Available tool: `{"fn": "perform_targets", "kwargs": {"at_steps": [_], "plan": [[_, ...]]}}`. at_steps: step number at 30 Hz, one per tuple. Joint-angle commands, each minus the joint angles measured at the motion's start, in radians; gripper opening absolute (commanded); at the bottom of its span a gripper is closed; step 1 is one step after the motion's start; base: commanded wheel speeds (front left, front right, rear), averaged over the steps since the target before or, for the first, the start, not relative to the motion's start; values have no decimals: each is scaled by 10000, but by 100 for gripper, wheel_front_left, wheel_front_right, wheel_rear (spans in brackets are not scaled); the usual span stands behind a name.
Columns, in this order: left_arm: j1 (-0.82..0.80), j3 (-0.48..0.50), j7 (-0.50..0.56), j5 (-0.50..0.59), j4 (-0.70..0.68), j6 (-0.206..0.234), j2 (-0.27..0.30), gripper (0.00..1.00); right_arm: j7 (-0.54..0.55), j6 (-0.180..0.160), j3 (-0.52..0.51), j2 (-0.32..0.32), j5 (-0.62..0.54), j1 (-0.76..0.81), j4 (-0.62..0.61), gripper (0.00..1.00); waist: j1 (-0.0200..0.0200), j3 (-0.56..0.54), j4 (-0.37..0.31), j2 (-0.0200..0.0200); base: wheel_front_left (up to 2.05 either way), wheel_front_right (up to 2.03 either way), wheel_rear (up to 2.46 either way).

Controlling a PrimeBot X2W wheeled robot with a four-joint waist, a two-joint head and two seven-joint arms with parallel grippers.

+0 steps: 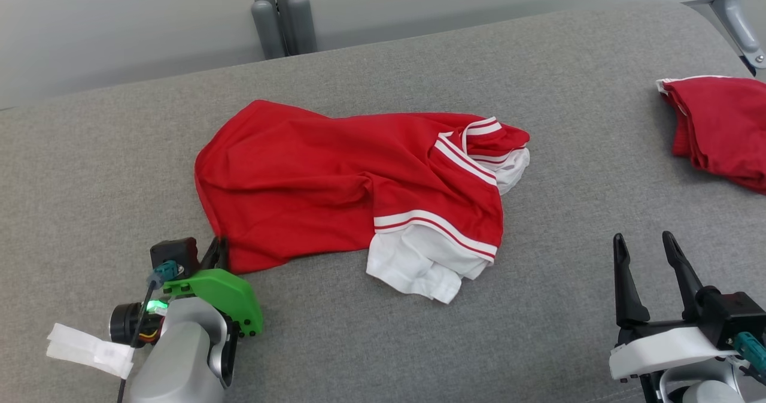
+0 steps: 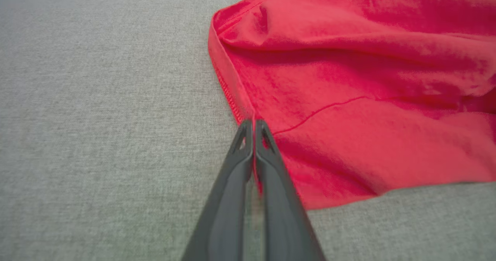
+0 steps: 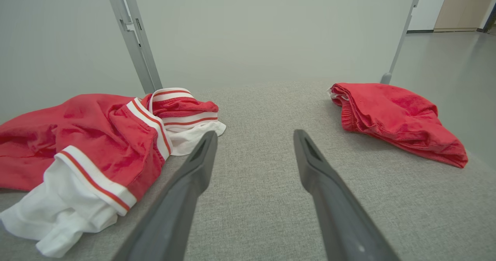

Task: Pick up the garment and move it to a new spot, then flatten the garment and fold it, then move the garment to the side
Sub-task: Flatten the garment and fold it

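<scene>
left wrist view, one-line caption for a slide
Left gripper pinched shut on the hem of the red garment, which lies crumpled on the grey fabric surface.

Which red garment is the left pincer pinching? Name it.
The striped garment with white sleeves; left pincer shut on its hem. The plain garment lies apart, rightward.

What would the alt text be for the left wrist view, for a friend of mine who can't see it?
The left gripper, two dark fingers rising from the bottom edge, is pinched shut on the stitched edge of a red garment. The garment lies rumpled toward the upper right on a grey woven surface.
</scene>
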Motion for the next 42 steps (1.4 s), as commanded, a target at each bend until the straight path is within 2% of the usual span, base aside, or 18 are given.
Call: {"fn": "perform_targets", "kwargs": {"at_steps": [1,4,7,11,13,15,19,21,25,32,33,34,35,36,37,40,42], "plan": [[-165,-22,-97,-8,76,-86,10,0,-28,0,7,-26,-47,-53,31,100,0,-7,31,0,0,0,0],[-293,-8,-217,-70,51,-236,-21,0,-28,0,-31,-26,-76,26,41,100,0,-32,116,0,0,0,0],[-223,83,-275,-219,-449,-638,-57,0,-28,0,-77,-26,-103,151,75,100,0,-109,235,0,0,0,0],[739,414,-263,-774,-2400,-1154,-108,0,-28,0,-202,-28,-75,320,62,100,0,-267,411,0,0,0,0],[1401,377,-265,-1149,-3559,-1258,-97,0,-28,0,-272,-24,-71,447,32,100,0,-348,499,0,0,0,0],[2049,-77,-266,-1685,-4796,-1275,-41,0,-28,0,-367,-28,-55,526,-5,100,0,-396,607,0,0,0,0],[3951,-1077,-267,-2956,-7544,-1270,973,0,-28,0,-503,-21,10,626,-80,100,0,-382,900,0,0,0,0],[4709,-1541,-252,-3247,-8243,-1274,1381,0,-28,0,-505,-24,36,575,-88,100,0,-323,1015,0,0,0,0],[5632,-2101,-256,-3414,-8257,-1277,1890,0,-28,0,-474,-26,4,493,-78,100,0,-268,1221,0,0,0,0],[5884,-3131,-255,-3537,-7478,-1279,1744,0,-28,0,-471,-28,-163,525,-22,100,0,-310,1483,0,0,0,0],[5888,-3249,-256,-3488,-7363,-1279,1737,7,-28,0,-482,-26,-192,517,-17,100,0,-330,1500,0,0,0,0],[5905,-3283,-256,-3452,-7196,-1279,1731,33,-28,0,-483,-26,-209,511,-16,100,0,-340,1509,0,0,0,0],[5887,-3275,-257,-3365,-6992,-1279,1727,45,-28,0,-486,-26,-222,500,-12,100,0,-347,1517,0,0,0,0],[5866,-3159,-257,-3363,-6861,-1279,1655,80,-28,0,-486,-26,-221,493,-13,100,0,-352,1524,0,0,0,0],[5874,-2956,-257,-3349,-6667,-1279,1558,100,-28,0,-475,-26,-237,489,-16,100,0,-360,1524,0,0,0,0],[5784,-2126,-255,-3096,-6321,-1279,1417,100,-28,0,-431,-26,-285,489,-65,100,0,-381,1472,0,0,0,0],[5795,-1056,-257,-2472,-6259,-1213,1339,100,-28,0,-416,-28,-313,494,-121,100,0,-411,1383,0,0,0,0]]}}
